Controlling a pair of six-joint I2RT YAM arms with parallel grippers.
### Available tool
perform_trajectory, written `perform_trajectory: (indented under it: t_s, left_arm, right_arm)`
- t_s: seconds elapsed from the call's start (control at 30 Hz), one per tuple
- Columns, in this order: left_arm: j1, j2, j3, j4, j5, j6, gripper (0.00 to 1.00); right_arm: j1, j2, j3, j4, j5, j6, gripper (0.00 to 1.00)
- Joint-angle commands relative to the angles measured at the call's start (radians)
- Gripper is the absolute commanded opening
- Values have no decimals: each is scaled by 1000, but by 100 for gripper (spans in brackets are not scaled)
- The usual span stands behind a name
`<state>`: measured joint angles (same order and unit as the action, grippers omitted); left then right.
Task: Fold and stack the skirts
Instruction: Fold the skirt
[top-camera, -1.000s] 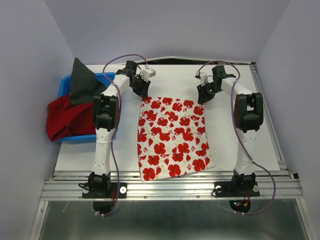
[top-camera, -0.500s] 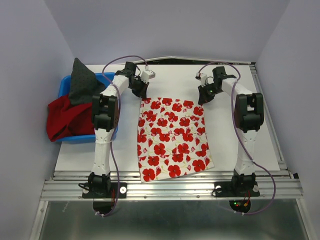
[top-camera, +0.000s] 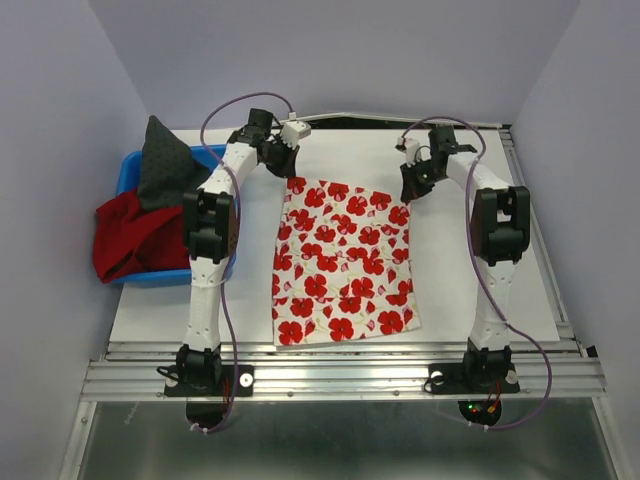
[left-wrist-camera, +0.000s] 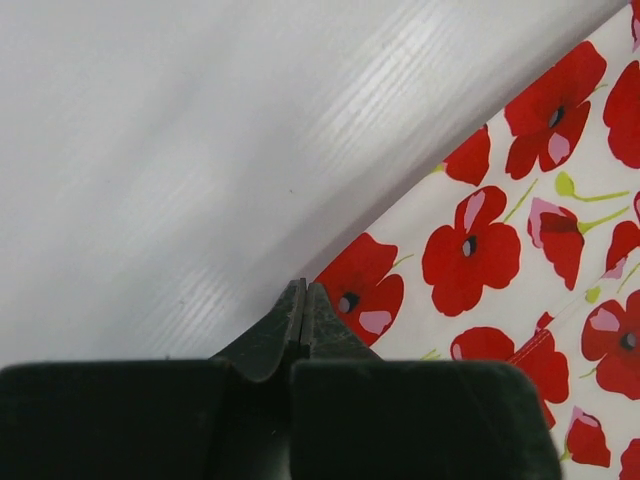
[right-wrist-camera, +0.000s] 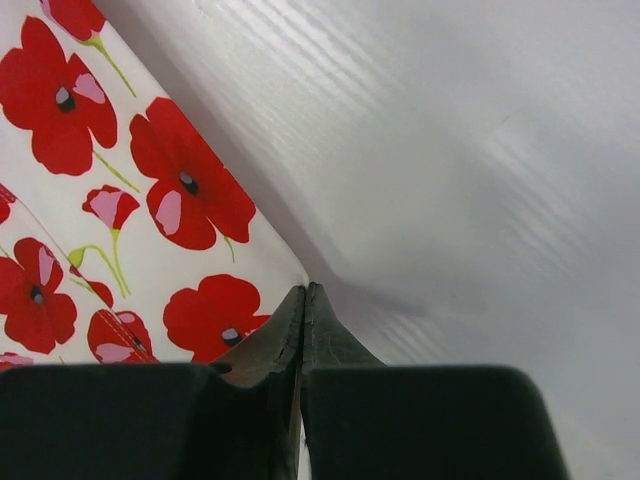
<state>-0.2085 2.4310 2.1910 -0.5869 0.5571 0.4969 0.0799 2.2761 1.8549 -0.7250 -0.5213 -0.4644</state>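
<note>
The white skirt with red flower print (top-camera: 345, 260) lies flat in the middle of the table. My left gripper (top-camera: 285, 172) is shut on its far left corner and my right gripper (top-camera: 410, 190) is shut on its far right corner. In the left wrist view the closed left gripper (left-wrist-camera: 303, 290) pinches the edge of the flower skirt (left-wrist-camera: 520, 250). In the right wrist view the closed right gripper (right-wrist-camera: 303, 292) pinches the corner of the flower skirt (right-wrist-camera: 120, 220). The deep-red skirt (top-camera: 130, 235) and the dark grey skirt (top-camera: 165, 165) lie in the bin at the left.
The blue plastic bin (top-camera: 128, 170) stands at the table's left edge, beside the left arm. The white table (top-camera: 480, 290) runs to a metal rail at the front. Grey walls close in the left, right and back.
Both grippers have moved toward the far side of the table, dragging the flower skirt with them. Its near edge has moved away from the front rail.
</note>
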Motion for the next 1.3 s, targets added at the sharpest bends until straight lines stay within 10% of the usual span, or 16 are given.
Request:
perform_trajectory:
  t_s: [0.0, 0.47, 0.97, 1.27]
  left_arm:
    - [12, -90, 69, 96, -39, -35, 0]
    - [12, -407, -183, 205, 9, 22, 0]
    - [-2, -903, -953, 309, 79, 118, 0]
    - [-40, -946, -1198, 343, 35, 115, 0]
  right_arm:
    - [-23, -75, 81, 30, 58, 12, 1]
    - [-23, -280, -14, 61, 44, -16, 1]
    - [-14, -605, -465, 45, -82, -105, 1]
    - [26, -638, -747, 168, -42, -91, 1]
